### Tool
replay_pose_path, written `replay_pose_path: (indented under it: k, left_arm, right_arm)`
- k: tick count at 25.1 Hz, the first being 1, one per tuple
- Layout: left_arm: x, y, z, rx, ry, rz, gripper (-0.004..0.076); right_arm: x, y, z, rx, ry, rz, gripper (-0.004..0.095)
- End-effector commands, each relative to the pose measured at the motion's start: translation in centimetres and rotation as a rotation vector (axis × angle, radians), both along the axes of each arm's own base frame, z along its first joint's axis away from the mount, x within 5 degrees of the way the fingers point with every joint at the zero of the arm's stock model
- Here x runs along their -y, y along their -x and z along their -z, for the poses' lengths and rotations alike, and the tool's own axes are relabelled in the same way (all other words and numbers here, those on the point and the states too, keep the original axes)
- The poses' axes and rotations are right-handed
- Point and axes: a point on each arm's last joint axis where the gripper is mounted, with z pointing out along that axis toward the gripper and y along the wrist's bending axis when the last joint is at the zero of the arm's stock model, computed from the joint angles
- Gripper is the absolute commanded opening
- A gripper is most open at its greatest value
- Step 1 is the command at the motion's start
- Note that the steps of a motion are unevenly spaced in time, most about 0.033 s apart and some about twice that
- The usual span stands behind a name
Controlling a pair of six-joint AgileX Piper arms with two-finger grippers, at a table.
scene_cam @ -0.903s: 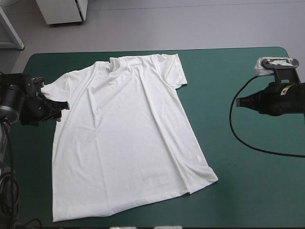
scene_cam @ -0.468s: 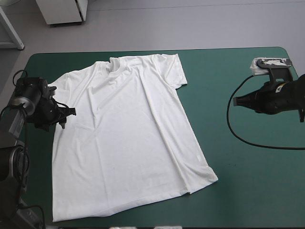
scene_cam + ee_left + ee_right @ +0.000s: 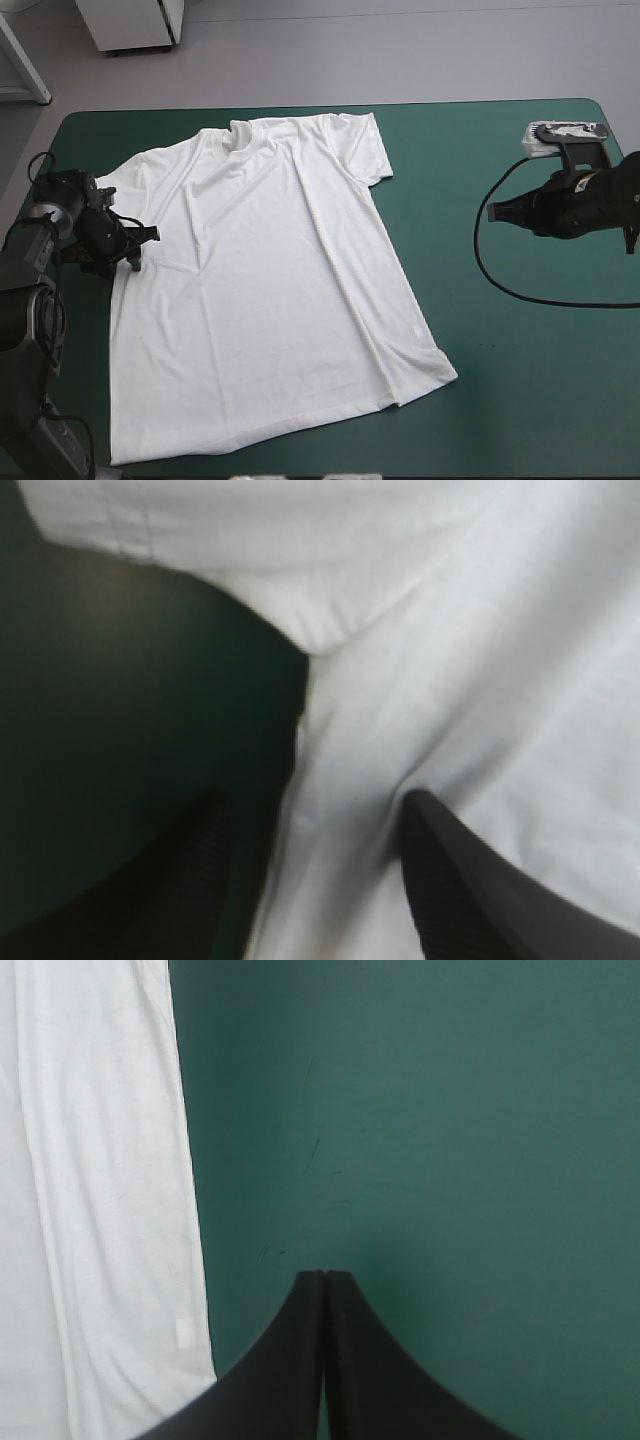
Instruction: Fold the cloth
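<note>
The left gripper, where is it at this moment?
In the high view the left gripper is at the left side edge of the T-shirt, just under the sleeve, with its jaws open astride that edge.

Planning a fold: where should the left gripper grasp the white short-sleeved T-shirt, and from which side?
Probably its side edge under the sleeve, approached from the left edge of the teal-green table. The white short-sleeved T-shirt lies spread flat, so only edges offer a pinch, and the open fingers of the left gripper straddle that edge.

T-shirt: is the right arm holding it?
No, the right gripper, jaws shut and empty, is over bare teal-green cover beside the T-shirt.
</note>
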Motion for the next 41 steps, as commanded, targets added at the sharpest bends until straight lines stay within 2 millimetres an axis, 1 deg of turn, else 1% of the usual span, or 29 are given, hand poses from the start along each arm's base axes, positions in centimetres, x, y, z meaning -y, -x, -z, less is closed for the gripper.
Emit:
replay_pose_path:
  k: [1,2,3,5,6,8,9,11,12,15,16,17,20,22,26,27,28,29,30,31,32,33,34,35,36,38,41]
  left_arm:
    - [-0.1,-0.5,-0.7,0.055,-0.009,0.024,0.0347]
    - [-0.1,-0.6,-0.4,0.048,-0.001,0.026,0.029]
    - [-0.1,-0.6,-0.2,0.041,-0.005,0.018,0.0207]
    - [-0.3,-0.7,-0.1,0.035,-0.018,0.015,0.0018]
    - [-0.3,-0.7,0.0,0.033,-0.026,0.019,-0.0002]
    - [-0.6,-0.7,0.0,0.039,-0.045,0.018,-0.0008]
    - [-0.6,-0.7,-0.1,0.045,-0.048,0.008,-0.0009]
    - [-0.6,-0.8,-0.1,0.049,-0.05,0.009,-0.0009]
    - [-0.6,-0.8,-0.1,0.05,-0.048,0.008,-0.0009]
    - [-0.6,-0.8,-0.1,0.053,-0.045,0.006,-0.0009]
    - [-0.6,-0.8,-0.1,0.054,-0.042,0.005,-0.0009]
    - [-0.5,-0.8,-0.1,0.057,-0.039,0.004,-0.0009]
    - [-0.5,-0.9,-0.1,0.057,-0.035,0.002,-0.0009]
    - [-0.5,-0.9,-0.1,0.058,-0.032,0.0,-0.0009]
    - [-0.3,-0.9,-0.1,0.063,-0.011,-0.009,-0.0009]
    - [-0.3,-1.0,-0.1,0.072,-0.01,-0.01,-0.0009]
    - [-0.3,-1.0,-0.1,0.074,-0.011,-0.01,-0.0009]
    - [-0.3,-1.0,-0.1,0.077,-0.011,-0.01,-0.0009]
    - [-0.3,-1.0,-0.1,0.079,-0.011,-0.01,-0.0009]
    - [-0.3,-1.1,-0.1,0.081,-0.011,-0.011,-0.0009]
    - [-0.3,-1.1,-0.1,0.081,-0.011,-0.011,-0.0009]
    - [-0.3,-1.1,-0.1,0.082,-0.008,-0.012,-0.0009]
    - [-0.3,-1.1,-0.1,0.083,-0.008,-0.012,-0.0009]
    - [-0.2,-1.2,-0.1,0.091,-0.004,-0.014,-0.0009]
    - [-0.2,-1.2,-0.1,0.098,0.001,-0.017,-0.0009]
    - [-0.1,-1.3,-0.1,0.105,0.012,-0.023,-0.0009]
    - [0.0,-1.3,-0.1,0.113,0.022,-0.024,-0.0009]
  right_arm:
    - [-0.1,0.5,-1.4,0.075,-0.004,-0.008,-0.0004]
    - [-0.1,0.4,-1.4,0.077,-0.004,-0.007,-0.0004]
    - [-0.1,0.2,-1.3,0.072,-0.004,-0.007,-0.0003]
    - [-0.1,-0.4,-0.8,0.054,-0.003,-0.007,-0.0002]
    - [-0.1,-0.7,-0.5,0.043,-0.006,-0.01,0.0004]
    - [-0.4,-1.8,0.0,0.038,-0.024,-0.02,0.0048]
    - [-0.6,-2.4,0.3,0.047,-0.044,-0.027,0.0091]
    - [-1.3,-3.8,0.7,0.068,-0.078,-0.05,0.0201]
    - [-1.7,-4.6,0.9,0.076,-0.083,-0.062,0.0278]
    - [-3.7,-6.4,1.4,0.067,-0.088,-0.118,0.0511]
    - [-4.6,-7.1,1.7,0.052,-0.085,-0.143,0.0556]
    - [-6.2,-8.2,2.2,0.03,-0.059,-0.189,0.0572]
    - [-8.3,-10.1,2.8,0.024,0.012,-0.213,0.0535]
    - [-9.6,-11.4,3.2,0.025,0.011,-0.232,0.0512]
    - [-10.8,-14.1,4.4,-0.002,0.012,-0.234,0.0513]
    - [-11.2,-15.3,5.4,-0.043,0.019,-0.235,0.0513]
    - [-11.4,-15.7,5.8,-0.059,0.021,-0.236,0.0512]
    - [-12.0,-16.5,6.6,-0.078,0.016,-0.244,0.0513]
    - [-12.3,-16.8,6.9,-0.082,0.015,-0.248,0.0513]
    - [-13.4,-16.9,7.4,-0.086,0.018,-0.274,0.0513]
    - [-14.1,-16.8,7.6,-0.086,0.021,-0.289,0.0513]
    - [-15.4,-16.8,8.3,-0.091,0.034,-0.315,0.0513]
    - [-15.9,-16.9,8.8,-0.1,0.039,-0.324,0.0513]
    - [-17.0,-17.0,9.9,-0.112,0.043,-0.345,0.0513]
    - [-17.7,-17.2,10.7,-0.119,0.05,-0.356,0.0512]
    - [-18.4,-17.7,11.8,-0.129,0.071,-0.357,0.0511]
    - [-18.8,-18.6,12.7,-0.134,0.074,-0.352,0.0511]
